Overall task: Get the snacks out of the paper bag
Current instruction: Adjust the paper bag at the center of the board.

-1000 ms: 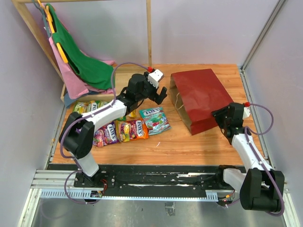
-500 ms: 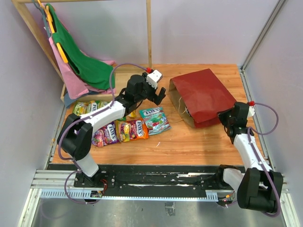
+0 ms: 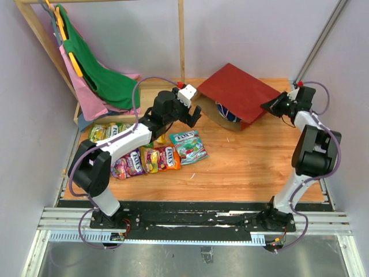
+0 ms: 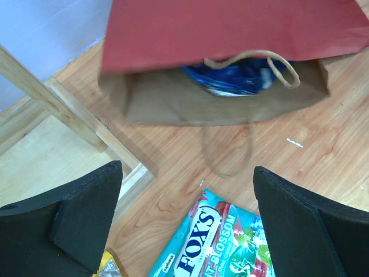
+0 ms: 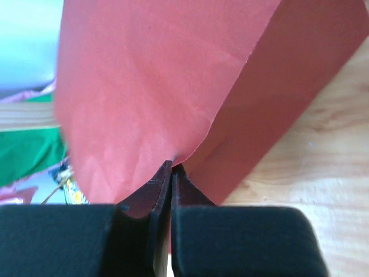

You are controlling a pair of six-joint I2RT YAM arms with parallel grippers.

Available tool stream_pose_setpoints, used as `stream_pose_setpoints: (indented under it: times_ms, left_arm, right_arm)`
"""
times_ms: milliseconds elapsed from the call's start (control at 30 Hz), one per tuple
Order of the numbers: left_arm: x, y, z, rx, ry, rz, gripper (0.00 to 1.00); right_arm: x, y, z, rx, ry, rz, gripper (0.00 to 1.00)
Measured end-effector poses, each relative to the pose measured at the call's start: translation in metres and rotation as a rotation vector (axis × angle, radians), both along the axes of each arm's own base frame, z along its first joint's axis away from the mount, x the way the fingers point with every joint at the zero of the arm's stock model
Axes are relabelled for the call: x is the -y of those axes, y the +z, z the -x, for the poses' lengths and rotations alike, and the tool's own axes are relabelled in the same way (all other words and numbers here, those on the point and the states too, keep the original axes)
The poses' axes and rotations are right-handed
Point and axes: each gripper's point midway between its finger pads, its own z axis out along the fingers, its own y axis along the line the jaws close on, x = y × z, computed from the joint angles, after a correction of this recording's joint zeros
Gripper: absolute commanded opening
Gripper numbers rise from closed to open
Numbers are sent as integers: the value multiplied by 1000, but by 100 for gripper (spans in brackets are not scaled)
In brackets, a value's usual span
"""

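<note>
The right gripper (image 5: 172,173) pinches the bag's (image 3: 236,92) upturned bottom near the table's (image 3: 242,167) far edge. The spread left gripper (image 3: 193,115) faces its mouth.

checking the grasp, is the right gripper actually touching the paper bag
Touching. The right wrist view shows the right gripper shut on a fold of the paper bag, with the red paper pinched in it and no gap.

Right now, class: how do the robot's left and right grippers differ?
The left gripper is open and holds nothing; the right gripper is shut on a red fold of the paper bag. The left gripper faces the bag's open mouth; the right gripper pinches its closed end. Both reach toward the same bag.
</note>
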Motion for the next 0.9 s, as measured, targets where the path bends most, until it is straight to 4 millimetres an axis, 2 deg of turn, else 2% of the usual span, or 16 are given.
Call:
stream_pose_setpoints:
  times_ms: [67, 167, 267, 400, 533, 633, 733, 900]
  left_arm:
    - [0, 0, 0, -1, 1, -1, 100]
    - [-3, -4, 1, -13, 8, -14, 100]
    - [-5, -6, 0, -16, 19, -21, 100]
    - [-12, -7, -1, -23, 37, -17, 100]
    - [-20, -7, -7, -33, 72, -8, 100]
    - [-23, -2, -13, -41, 108, 2, 100]
    - [-24, 9, -27, -45, 170, 25, 100]
    - [-13, 18, -60, -69, 259, 83, 100]
  right_arm:
    - [-6, -6, -11, 14, 78, -18, 0]
    - [-15, -19, -8, 0, 160, -38, 1]
    - [-17, -19, -7, -7, 214, -16, 1]
    - [-10, 12, -19, 27, 274, 69, 1]
    - [7, 51, -46, 77, 305, 200, 3]
    - [16, 60, -55, 80, 309, 249, 3]
    - [23, 51, -59, 46, 306, 256, 3]
    - [29, 15, -70, -24, 312, 222, 2]
